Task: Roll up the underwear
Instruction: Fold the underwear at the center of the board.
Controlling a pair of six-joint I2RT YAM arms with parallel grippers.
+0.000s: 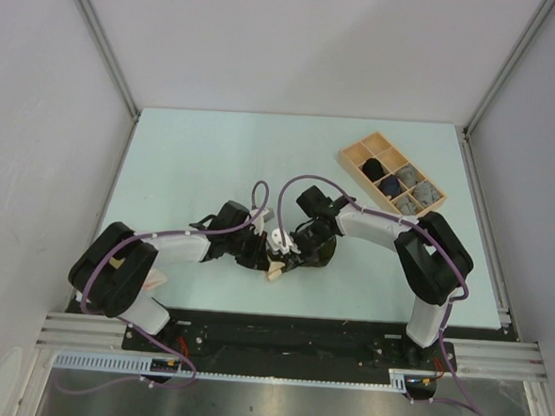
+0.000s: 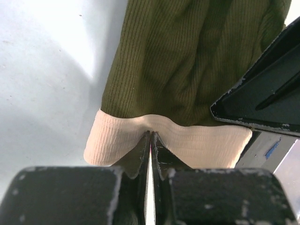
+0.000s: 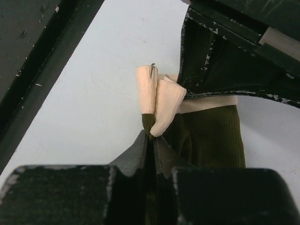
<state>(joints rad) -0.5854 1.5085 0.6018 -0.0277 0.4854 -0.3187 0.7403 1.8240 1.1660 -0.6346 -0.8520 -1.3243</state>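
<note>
- Close to the near edge of the worktop, about midway along it, my two arms meet over the olive underwear. It lies on the surface, creased but not yet rolled.
- My left fingers are pressed together with barely a sliver between them. They pinch the free edge of the pale waistband. I judge the bite shallow, since it takes little more than the hem.
- My right fingers are closed as well. They nip a bunched corner where olive cloth and a folded tuft of the band poke up past the tips.
- With so thin a hold on the left, the ribbed band could slide out the moment I start turning, and the roll would begin crooked or not at all.
- My two sets of fingers sit very near each other. A careless twist could knock one against the other or drag the cloth out of the other's grip.
- If one side pulls harder than the other, the soft cloth will stretch and skew, giving a lopsided, loose bundle.
- If I press low while turning, the tips may scrape the worktop and catch.
- At the far right corner stands the tray, with rolled pieces in some of its compartments. A slack roll would likely uncoil on its way there.
</note>
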